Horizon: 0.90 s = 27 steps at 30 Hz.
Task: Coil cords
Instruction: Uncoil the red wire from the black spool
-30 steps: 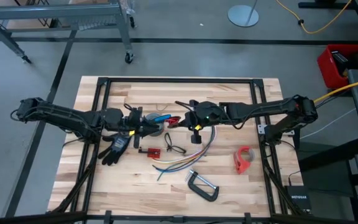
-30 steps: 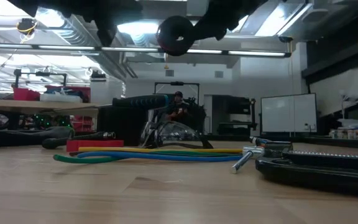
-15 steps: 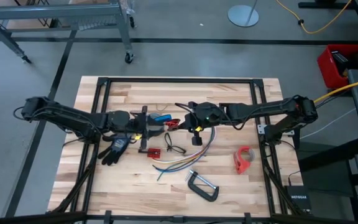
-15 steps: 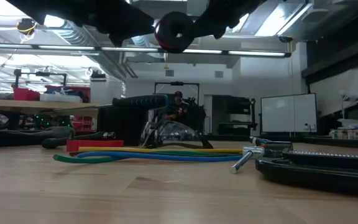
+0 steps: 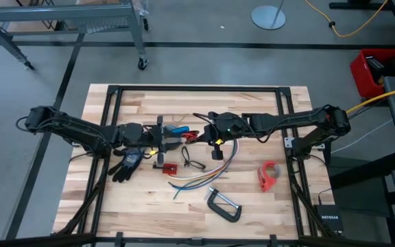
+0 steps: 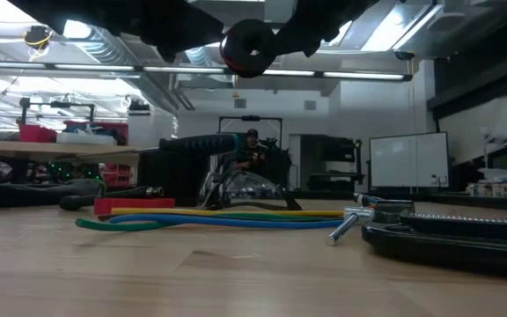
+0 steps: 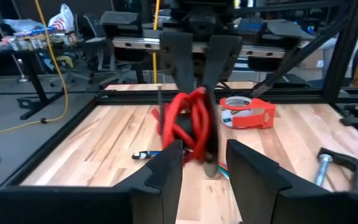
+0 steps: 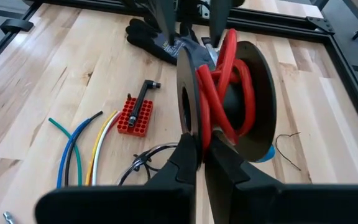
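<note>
The red cord ring (image 8: 219, 93) is wound between two black discs and hangs above the table's middle; it also shows in the high view (image 5: 190, 134) and the low view (image 6: 249, 48). My right gripper (image 8: 202, 142) is shut on it. My left gripper (image 7: 204, 152) is open and faces the ring from the table's left, one finger on either side of the red loops (image 7: 188, 121); I cannot tell whether it touches them. The coloured strand bundle (image 5: 208, 173) and the thin black wire (image 5: 192, 163) lie flat on the table. My right gripper pinches the rim of one black disc (image 8: 187, 115) between its two fingers, with red strands right beside them. The fingers come slanting down from the table's right. The ring stands on edge and is lifted clear of the table.
A black glove (image 5: 125, 165), a red bit holder (image 5: 168, 167) and a grey tape roll (image 5: 175, 143) lie under or near my left gripper. A red tape dispenser (image 5: 269, 175) and a C-clamp (image 5: 225, 204) lie nearer the front right. A black frame (image 5: 197, 88) rims the table.
My left gripper has moved toward the table's right, up to the red cord ring, and then stopped. My right gripper has kept the ring where it was.
</note>
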Tool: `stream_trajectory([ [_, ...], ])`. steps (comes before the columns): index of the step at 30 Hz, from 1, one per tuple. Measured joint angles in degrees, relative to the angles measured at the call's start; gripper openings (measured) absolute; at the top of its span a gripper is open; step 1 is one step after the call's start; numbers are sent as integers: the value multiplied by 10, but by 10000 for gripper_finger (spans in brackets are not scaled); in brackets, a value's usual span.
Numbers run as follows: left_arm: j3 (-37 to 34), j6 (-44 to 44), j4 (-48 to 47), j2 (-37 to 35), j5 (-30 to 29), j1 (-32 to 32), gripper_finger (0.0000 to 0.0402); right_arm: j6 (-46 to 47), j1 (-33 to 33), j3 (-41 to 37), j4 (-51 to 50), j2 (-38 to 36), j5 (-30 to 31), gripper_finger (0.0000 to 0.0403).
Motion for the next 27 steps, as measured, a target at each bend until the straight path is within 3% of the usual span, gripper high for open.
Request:
stream_trajectory([
  [11,0,1,-3,-1,0,-14,115,0,0,0,-42,0,4,15],
  [15,0,16,-3,-1,-3,-14,115,1,0,0,-49,0,-35,15],
  [20,0,15,-3,-1,-13,-14,115,1,0,0,-21,0,-73,15],
  [27,0,15,-3,-1,-15,-13,115,16,1,0,18,0,-75,15],
])
